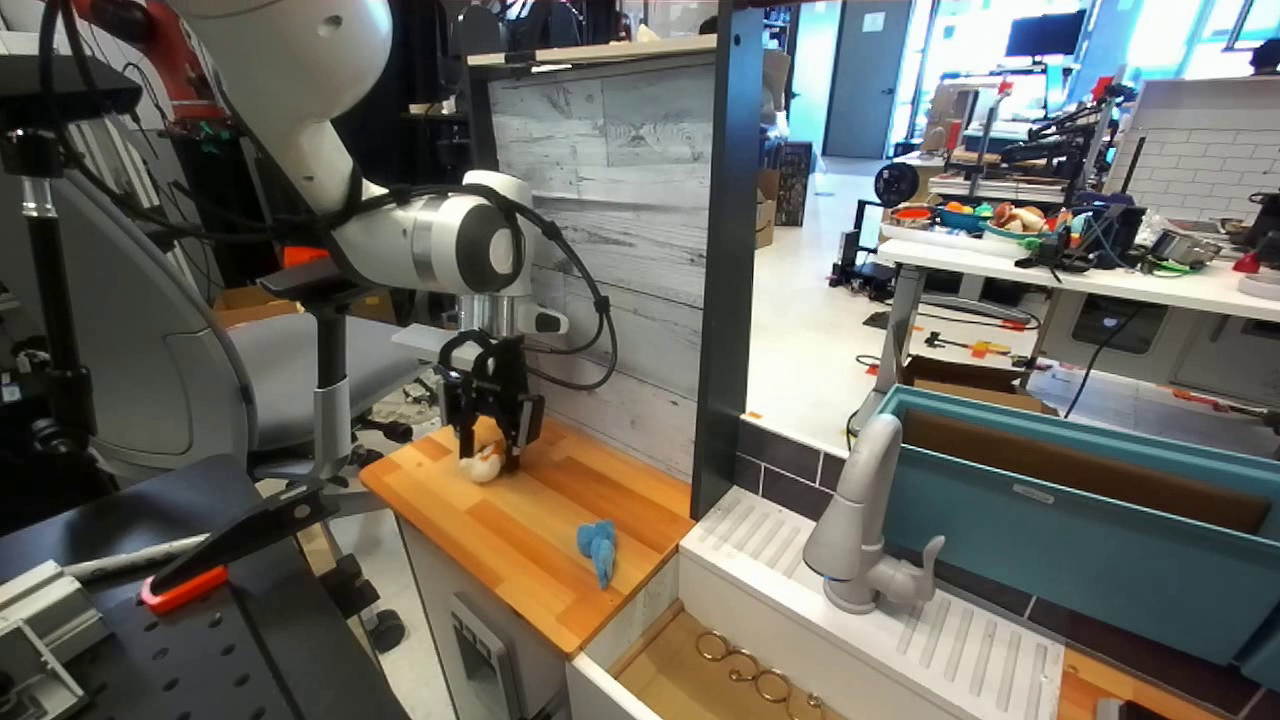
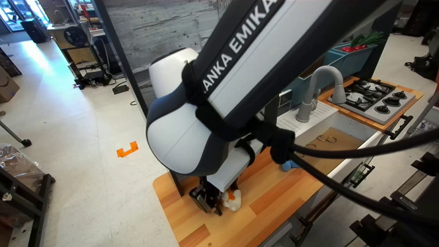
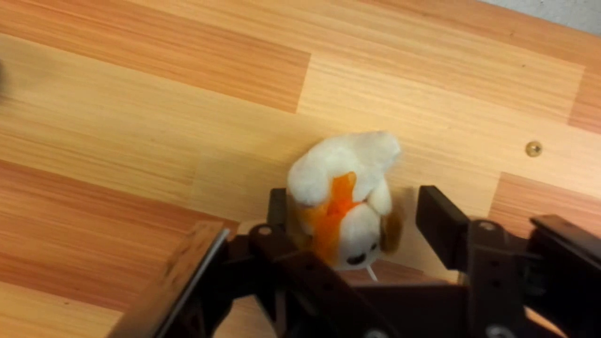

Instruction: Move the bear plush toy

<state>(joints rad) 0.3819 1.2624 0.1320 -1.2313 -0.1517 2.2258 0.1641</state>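
The bear plush toy (image 3: 350, 155) is a small cream-white plush with an orange patch, brown ears and a dark nose. It lies on the wooden countertop (image 3: 141, 126). It also shows in both exterior views (image 1: 486, 465) (image 2: 234, 201). My gripper (image 3: 350, 206) is open, low over the countertop, with its fingers on either side of the toy. In the wrist view the left finger is close against the toy, but I cannot tell whether they touch. A gap shows between the toy and the right finger. The left finger's linkage hides part of the toy's head.
A small bright blue object (image 1: 599, 552) lies on the countertop toward the sink (image 1: 690, 690). A grey faucet (image 1: 860, 520) stands behind the sink. A grey wood-plank wall (image 1: 610, 230) rises along the back of the countertop, close to the arm.
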